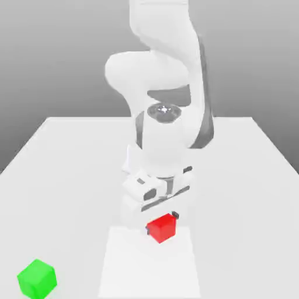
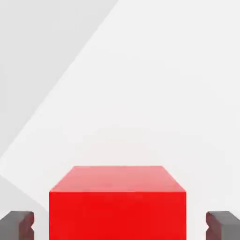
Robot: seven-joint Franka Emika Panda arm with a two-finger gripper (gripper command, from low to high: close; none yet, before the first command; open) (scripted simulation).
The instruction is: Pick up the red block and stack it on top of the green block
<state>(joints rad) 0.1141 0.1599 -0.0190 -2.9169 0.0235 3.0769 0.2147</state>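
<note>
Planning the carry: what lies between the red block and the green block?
In the exterior view, only bare tabletop and part of the bright white patch lie between the red block and the green block.

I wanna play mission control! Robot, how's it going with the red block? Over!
Gripper open, gap each side of the red block. Green block apart, at the exterior view's left. Nothing seen blocking the grip. Over.

In the exterior view, a green matte cube (image 1: 37, 280) sits on the pale flat tabletop (image 1: 245, 204) at near left — well apart from a red matte cube (image 1: 162, 228), farther back, right of it, beneath the white two-finger gripper (image 1: 162, 223).
</note>
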